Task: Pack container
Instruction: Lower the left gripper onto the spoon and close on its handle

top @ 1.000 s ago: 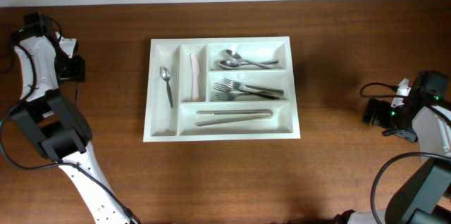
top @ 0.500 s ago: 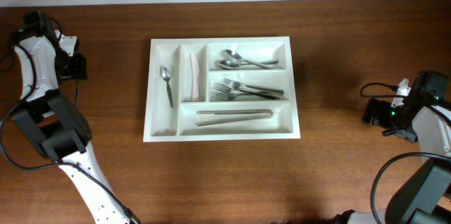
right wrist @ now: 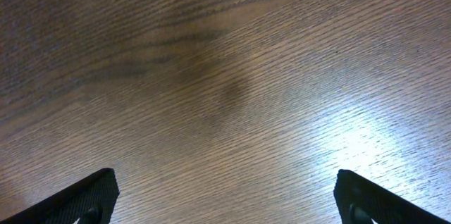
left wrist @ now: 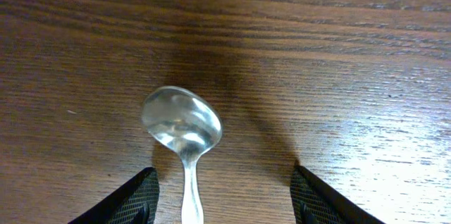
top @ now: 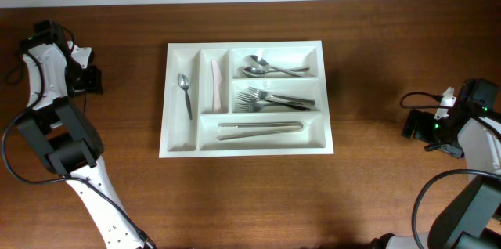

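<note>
The container (top: 247, 152) sits at frame centre on the worktop with cutlery in all five compartments, and what seems left is a spoon (left wrist: 182, 120) between the spread fingers of the left tool (top: 92, 81), which has edged rightward since earlier, while the right tool (right wrist: 224, 182) is spread and empty.

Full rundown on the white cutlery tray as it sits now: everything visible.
The container is a white, plastic-looking rectangular tray lying flat near the middle of the wooden table, long sides across the view. It has five compartments. The tall left one holds a small spoon, and the narrow one beside it holds a pale pink stick. On the right, spoons sit above forks. The wide bottom one holds a long metal piece. Nothing else touches it.
</note>
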Tool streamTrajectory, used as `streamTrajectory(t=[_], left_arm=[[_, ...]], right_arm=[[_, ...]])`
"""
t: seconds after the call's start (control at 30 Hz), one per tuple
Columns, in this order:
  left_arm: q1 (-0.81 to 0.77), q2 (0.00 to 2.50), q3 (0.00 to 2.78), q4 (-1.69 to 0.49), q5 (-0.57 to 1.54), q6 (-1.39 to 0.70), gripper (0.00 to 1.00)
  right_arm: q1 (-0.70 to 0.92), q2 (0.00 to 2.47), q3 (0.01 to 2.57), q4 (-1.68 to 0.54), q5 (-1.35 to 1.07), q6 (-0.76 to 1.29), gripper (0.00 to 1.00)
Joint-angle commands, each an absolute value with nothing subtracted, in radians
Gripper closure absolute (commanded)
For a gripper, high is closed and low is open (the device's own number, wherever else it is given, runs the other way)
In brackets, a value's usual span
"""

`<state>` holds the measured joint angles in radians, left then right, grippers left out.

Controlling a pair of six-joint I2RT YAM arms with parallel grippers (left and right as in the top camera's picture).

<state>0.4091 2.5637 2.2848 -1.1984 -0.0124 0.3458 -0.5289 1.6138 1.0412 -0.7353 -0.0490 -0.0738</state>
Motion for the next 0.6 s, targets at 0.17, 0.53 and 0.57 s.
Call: streamTrajectory(t=[0.17,0.53,0.57], left_arm=[[0.418,2.587,2.278,-1.195,0.001,0.361,0.38],[0.434,2.603,2.278,-1.205,0.000,0.361,0.49],[0.436,2.603,2.278,-1.205,0.000,0.361,0.49]], right_arm=[[-0.531,1.597,1.039,-0.736,-0.040,-0.062,0.01],[-0.531,1.597,1.039,-0.736,-0.040,-0.062,0.01],[-0.531,1.597,1.039,-0.736,-0.040,-0.062,0.01]])
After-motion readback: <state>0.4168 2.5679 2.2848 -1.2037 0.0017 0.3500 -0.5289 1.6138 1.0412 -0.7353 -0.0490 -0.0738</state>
